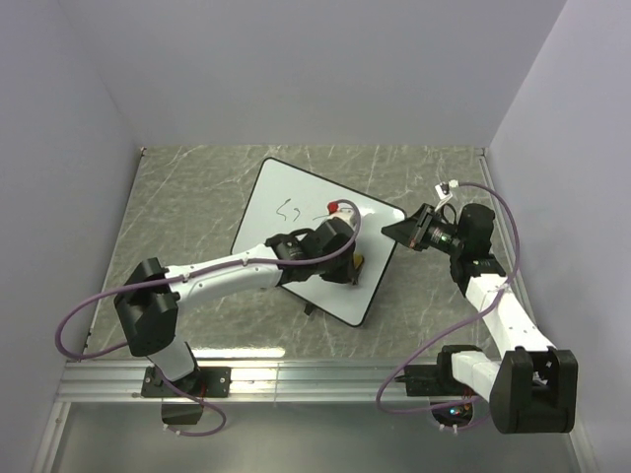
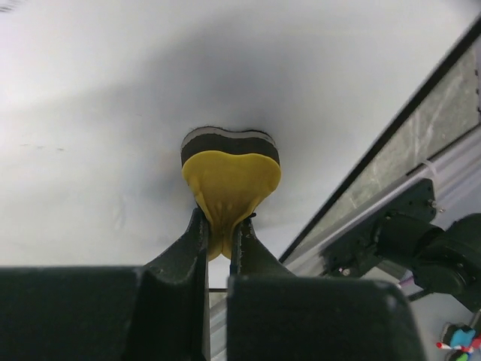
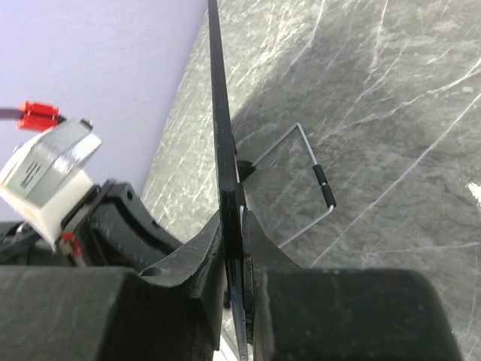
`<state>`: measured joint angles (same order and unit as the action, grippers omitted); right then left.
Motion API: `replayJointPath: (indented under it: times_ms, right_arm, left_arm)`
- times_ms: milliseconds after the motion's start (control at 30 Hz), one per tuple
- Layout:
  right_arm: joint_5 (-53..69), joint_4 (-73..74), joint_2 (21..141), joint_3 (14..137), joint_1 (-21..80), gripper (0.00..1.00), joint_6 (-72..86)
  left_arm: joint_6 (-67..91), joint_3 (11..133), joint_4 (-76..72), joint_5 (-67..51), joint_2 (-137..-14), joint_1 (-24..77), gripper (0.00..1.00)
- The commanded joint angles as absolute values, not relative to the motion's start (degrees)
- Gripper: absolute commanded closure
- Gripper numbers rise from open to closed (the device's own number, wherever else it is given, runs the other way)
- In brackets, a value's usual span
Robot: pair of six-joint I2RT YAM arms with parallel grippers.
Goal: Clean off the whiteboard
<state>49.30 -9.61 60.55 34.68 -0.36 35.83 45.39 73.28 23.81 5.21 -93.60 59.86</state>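
The left tool [image 2: 219, 219] pinches a yellow eraser [image 2: 231, 173] by its soft back and presses its dark felt face against the whiteboard [image 1: 296, 187], which sits mid-bench, turned at an angle. The right tool [image 3: 234, 218] is clamped on the board's right edge to steady it. Dark scribbles [image 1: 291, 209] show on the far-left part of the board, well apart from the eraser, which is at the near-right side. Wiping well would likely mean sweeping the felt flat, with even pressure, far and left toward those marks in overlapping passes. The right grip should hold firm so the board does not slide or tip on its wire stand [image 3: 304, 177]. The left arm stretches low from its near-left base across the board, wrist bent down onto the surface. The right arm climbs from the near-right corner of the grey marbled bench [image 3: 391, 90], elbow folded, wrist turned left toward the board.
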Motion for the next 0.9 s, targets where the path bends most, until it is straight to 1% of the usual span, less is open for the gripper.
replayJointPath:
  times_ms: [0,133,200,367,467,600,667,833,867]
  right_arm:
    - [47.20,-9.40,61.34,37.79,-0.26,1.00,33.58]
    - [47.64,-8.35,61.87,38.23,-0.26,1.00,32.17]
    - [47.55,-8.17,61.61,38.23,-0.26,1.00,32.08]
    - [47.64,-8.09,61.08,37.88,-0.26,1.00,31.82]
    - [47.81,-8.61,61.17,37.71,-0.26,1.00,31.99]
    - [48.08,-8.53,61.52,38.23,-0.26,1.00,31.99]
    - [48.25,-8.44,61.70,38.67,-0.26,1.00,31.91]
    - [48.16,-7.56,61.61,39.20,-0.26,1.00,31.20]
    - [48.08,-7.82,61.52,39.20,-0.26,1.00,31.20]
  left_arm:
    - [42.89,74.89,27.33,9.14,-93.25,55.82,1.00]
    - [39.38,72.16,27.33,7.82,-91.23,47.21,1.00]
    - [36.41,72.77,28.03,8.52,-91.40,41.94,1.00]
    - [30.94,77.33,28.21,8.17,-95.26,31.66,1.00]
    - [28.66,81.99,28.04,8.52,-99.57,28.32,1.00]
    - [28.48,88.32,29.88,7.39,-106.42,26.02,1.00]
    - [28.48,91.22,30.58,6.60,-107.92,25.93,1.00]
    - [28.57,94.21,29.62,-1.13,-108.72,26.98,1.00]
    - [27.61,94.65,29.53,-5.23,-108.72,28.20,1.00]
